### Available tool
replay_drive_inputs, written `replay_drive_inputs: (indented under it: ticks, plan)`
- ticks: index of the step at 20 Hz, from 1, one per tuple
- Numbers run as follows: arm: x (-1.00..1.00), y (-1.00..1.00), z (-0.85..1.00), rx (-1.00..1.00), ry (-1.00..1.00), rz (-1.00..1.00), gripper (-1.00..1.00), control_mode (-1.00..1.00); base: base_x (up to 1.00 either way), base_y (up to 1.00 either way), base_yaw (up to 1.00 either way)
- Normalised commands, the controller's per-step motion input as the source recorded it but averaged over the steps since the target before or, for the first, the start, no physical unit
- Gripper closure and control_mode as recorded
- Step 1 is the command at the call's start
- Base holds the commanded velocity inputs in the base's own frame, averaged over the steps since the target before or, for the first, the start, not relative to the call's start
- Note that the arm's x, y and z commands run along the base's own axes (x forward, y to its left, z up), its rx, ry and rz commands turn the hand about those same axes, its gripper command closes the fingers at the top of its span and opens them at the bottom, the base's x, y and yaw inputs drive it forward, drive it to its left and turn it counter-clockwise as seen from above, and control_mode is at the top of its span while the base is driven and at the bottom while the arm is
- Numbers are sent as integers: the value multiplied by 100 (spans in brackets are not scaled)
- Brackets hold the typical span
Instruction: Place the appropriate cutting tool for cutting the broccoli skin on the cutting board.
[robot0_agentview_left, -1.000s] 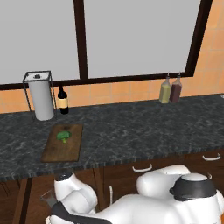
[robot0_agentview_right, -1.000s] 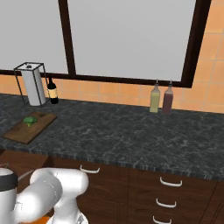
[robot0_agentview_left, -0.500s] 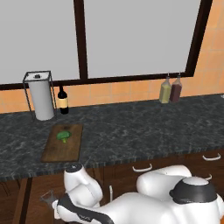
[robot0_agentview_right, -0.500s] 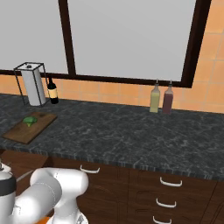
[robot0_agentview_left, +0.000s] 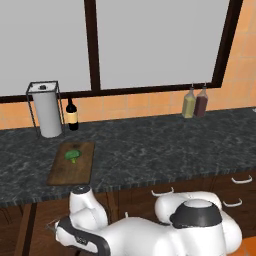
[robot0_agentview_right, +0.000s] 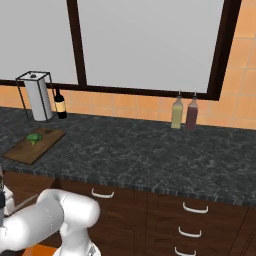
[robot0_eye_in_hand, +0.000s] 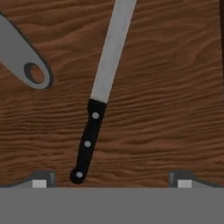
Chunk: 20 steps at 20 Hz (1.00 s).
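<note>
One knife (robot0_eye_in_hand: 101, 92) and one grey peeler (robot0_eye_in_hand: 24, 59) ahead of the claw; one cutting board (robot0_agentview_left: 73, 163), one broccoli (robot0_agentview_left: 73, 155), three bottles, one paper-towel roll (robot0_agentview_left: 46, 110).

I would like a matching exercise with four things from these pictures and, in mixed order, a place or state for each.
Things:
1. broccoli
2. knife
3. paper towel roll
4. tool

Places or states:
A. open, above the black handle
B. on the cutting board
C. in a wire holder
D. flat on dark wood

Pairs: 1-B, 2-D, 3-C, 4-A
</note>
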Motion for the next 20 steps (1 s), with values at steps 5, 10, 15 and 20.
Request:
replay_drive_inputs:
  ticks: [5, 10, 15, 20]
  plan:
    - [5, 10, -34, 0, 10, -20, -100, -100, 0, 0, 0]
    - [10, 1, -41, -1, 8, -14, -100, -100, 0, 0, 0]
    - [15, 12, -41, -3, 1, -4, -100, -100, 0, 0, 0]
    - [8, 28, -46, -9, 0, 0, -100, -100, 0, 0, 0]
